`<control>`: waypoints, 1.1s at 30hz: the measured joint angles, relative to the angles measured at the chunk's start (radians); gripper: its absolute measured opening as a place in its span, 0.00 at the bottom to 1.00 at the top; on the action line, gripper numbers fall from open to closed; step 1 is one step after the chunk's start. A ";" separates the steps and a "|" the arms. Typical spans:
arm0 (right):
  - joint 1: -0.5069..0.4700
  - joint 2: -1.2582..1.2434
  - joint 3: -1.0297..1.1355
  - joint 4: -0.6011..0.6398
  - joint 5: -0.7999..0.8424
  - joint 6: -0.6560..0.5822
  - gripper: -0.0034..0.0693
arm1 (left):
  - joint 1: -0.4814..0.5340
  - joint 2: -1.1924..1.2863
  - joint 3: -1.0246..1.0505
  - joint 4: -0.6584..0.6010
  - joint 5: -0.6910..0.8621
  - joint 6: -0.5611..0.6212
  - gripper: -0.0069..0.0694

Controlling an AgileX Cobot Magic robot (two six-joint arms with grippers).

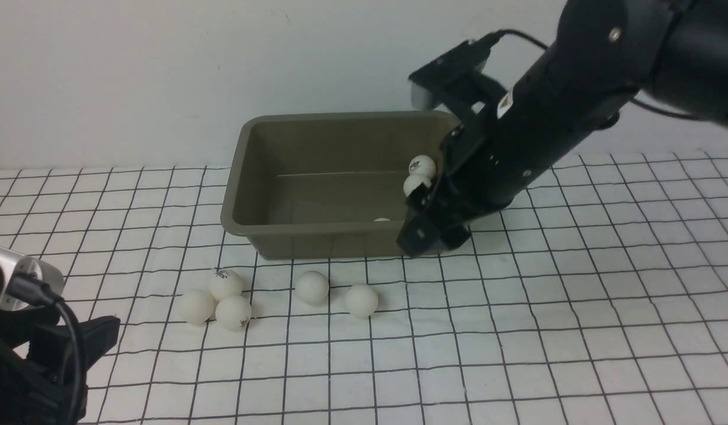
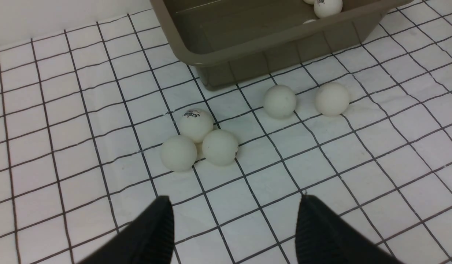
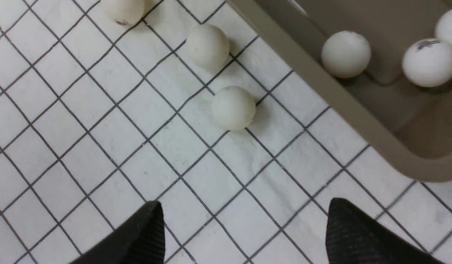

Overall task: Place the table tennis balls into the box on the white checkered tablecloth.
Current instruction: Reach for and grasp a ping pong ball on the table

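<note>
The olive-grey box (image 1: 234, 218) stands on the white checkered tablecloth (image 1: 517, 330). Three table tennis balls show inside it, two (image 1: 423, 166) by its right wall and one (image 1: 381, 219) low behind the front wall. In front of the box lie a cluster of three balls (image 1: 226, 284) and two more (image 1: 312, 287) (image 1: 361, 300). My right gripper (image 1: 432, 241) hangs open and empty at the box's near right corner, above bare cloth (image 3: 245, 201). The nearest ball (image 3: 233, 108) lies ahead of it. My left gripper (image 2: 235, 198) is open and empty, short of the cluster (image 2: 219, 147).
A white wall rises behind the box. My right arm (image 1: 553, 106) slants down across the box's right end. The box's front rim (image 3: 339, 95) runs close past the right gripper. The left arm's wrist camera and cable (image 1: 22, 283) sit at the lower left.
</note>
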 joint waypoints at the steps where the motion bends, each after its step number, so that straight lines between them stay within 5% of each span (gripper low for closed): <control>1: 0.033 0.000 0.040 -0.015 -0.045 0.000 0.77 | 0.000 0.000 0.000 0.000 0.000 0.000 0.62; 8: 0.111 0.042 0.102 -0.060 -0.170 0.097 0.78 | 0.000 0.000 0.000 0.000 0.000 0.000 0.62; 33: 0.111 0.249 0.103 -0.036 -0.433 0.334 0.78 | 0.000 0.000 0.000 0.000 0.022 0.000 0.62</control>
